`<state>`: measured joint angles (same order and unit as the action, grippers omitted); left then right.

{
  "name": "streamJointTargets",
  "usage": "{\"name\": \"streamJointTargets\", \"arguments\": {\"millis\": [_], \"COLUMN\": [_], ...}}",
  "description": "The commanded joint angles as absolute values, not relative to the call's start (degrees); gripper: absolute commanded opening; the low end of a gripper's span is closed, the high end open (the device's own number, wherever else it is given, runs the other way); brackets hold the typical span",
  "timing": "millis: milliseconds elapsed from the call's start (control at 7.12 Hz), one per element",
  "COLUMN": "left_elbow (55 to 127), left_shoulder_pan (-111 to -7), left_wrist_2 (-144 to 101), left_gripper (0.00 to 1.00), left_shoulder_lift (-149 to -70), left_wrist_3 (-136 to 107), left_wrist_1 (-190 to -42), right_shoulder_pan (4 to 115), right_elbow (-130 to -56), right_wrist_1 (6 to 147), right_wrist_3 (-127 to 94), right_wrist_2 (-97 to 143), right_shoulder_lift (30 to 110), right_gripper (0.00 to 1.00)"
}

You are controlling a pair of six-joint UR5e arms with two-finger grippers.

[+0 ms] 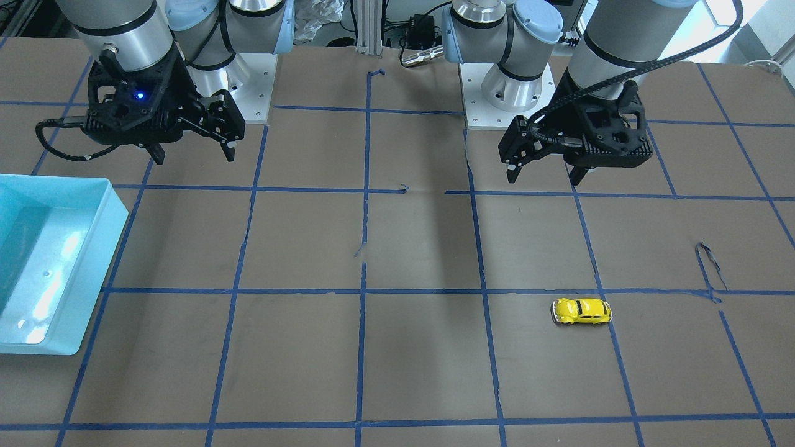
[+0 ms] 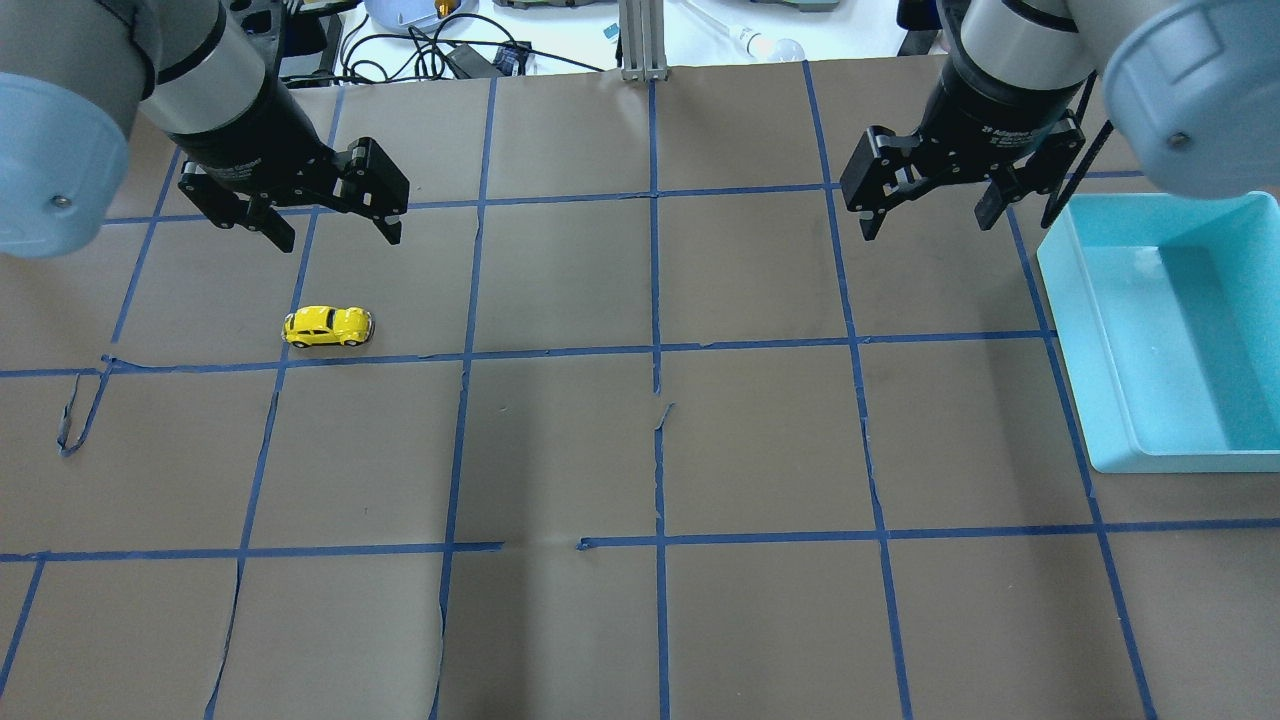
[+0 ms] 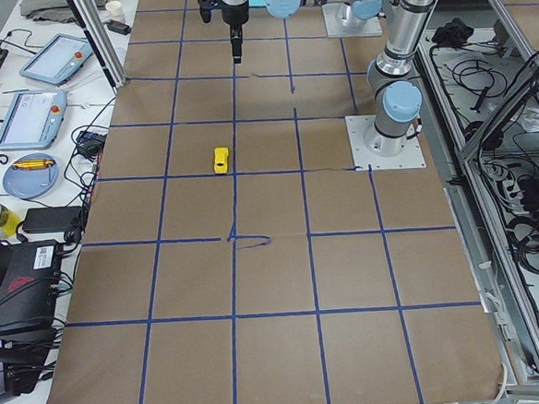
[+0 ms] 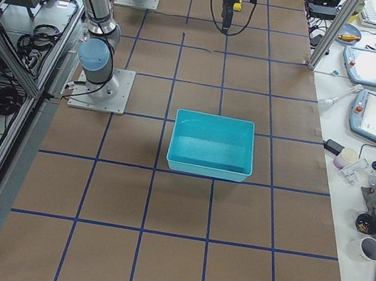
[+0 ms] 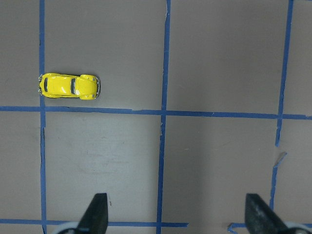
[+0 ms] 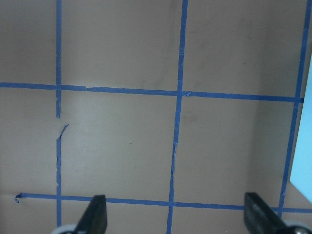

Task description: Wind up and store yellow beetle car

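On the left side of the bench the yellow beetle car sat on its wheels, untouched, near the left jaws, which like the right jaws hung wide open and empty; nothing seemed begun, and next those left jaws would need lowering around it.

Glossy yellow beetle car, matt table
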<state>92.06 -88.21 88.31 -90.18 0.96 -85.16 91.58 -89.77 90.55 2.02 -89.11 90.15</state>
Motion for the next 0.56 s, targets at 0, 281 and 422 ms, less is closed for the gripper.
{"name": "streamJointTargets", "arguments": {"millis": [0,281,422], "left_elbow": [92.9,92.3,92.6], "left_shoulder_pan": [-88.2,-88.3,-87.9], "left_wrist_2": [88.2,88.2,88.2], "left_gripper": [1.00,1.00,1.00], "left_shoulder_lift": [-90.0,-90.0,-90.1], "left_wrist_3": [0.4,-5.8,-8.0], "left_wrist_1": [-84.5,-83.8,-83.8], "right_shoulder_pan": [91.6,91.6,91.6], "right_elbow": [-89.8,-89.8,-89.8], "right_wrist_1": [90.4,90.2,90.2], "right_wrist_3": [2.0,2.0,2.0], "right_wrist_2": [-89.3,-89.6,-89.5], "right_shoulder_lift": [90.1,90.2,90.1], "right_gripper": [1.00,1.00,1.00]}}
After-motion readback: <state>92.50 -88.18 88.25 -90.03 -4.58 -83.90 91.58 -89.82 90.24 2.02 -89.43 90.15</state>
